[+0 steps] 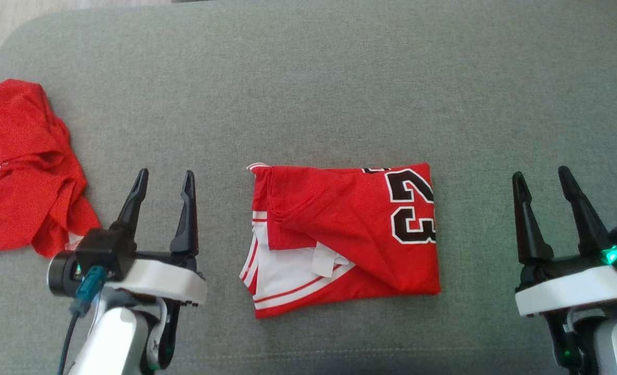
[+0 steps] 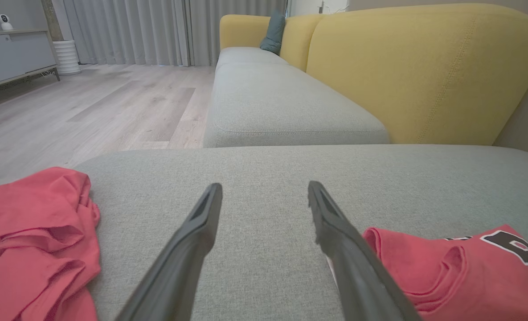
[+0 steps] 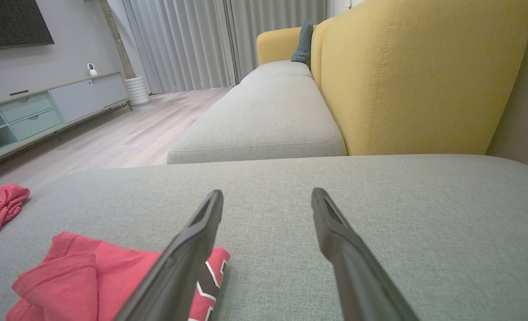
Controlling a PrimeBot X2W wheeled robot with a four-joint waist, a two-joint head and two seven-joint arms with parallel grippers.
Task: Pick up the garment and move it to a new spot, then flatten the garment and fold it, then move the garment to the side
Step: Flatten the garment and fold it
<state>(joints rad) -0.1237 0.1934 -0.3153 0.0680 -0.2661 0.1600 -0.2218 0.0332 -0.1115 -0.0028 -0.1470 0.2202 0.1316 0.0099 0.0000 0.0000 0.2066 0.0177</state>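
Left gripper [image 1: 165, 173] and right gripper [image 1: 541, 173], splayed empty, flank jersey [image 1: 350, 229]; wrist views add backrest [image 2: 424, 71].

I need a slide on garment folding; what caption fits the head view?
Folded red jersey lies on the grey cushion between the open left hand and open right hand.

Grey cushion [image 1: 339, 78], folded jersey [image 1: 350, 234], red shirt [image 1: 22, 161]

The folded red fabric jersey [image 1: 350, 234] lies mid-width on the wide grey fabric sofa seat [image 1: 339, 94], toward its near edge. The crumpled red cloth garment [image 1: 22, 166] lies at the seat's left edge, well apart. Beyond the far edge runs a long grey sofa cushion [image 2: 281, 102], with the yellow padded backrest [image 2: 424, 76] along its right.
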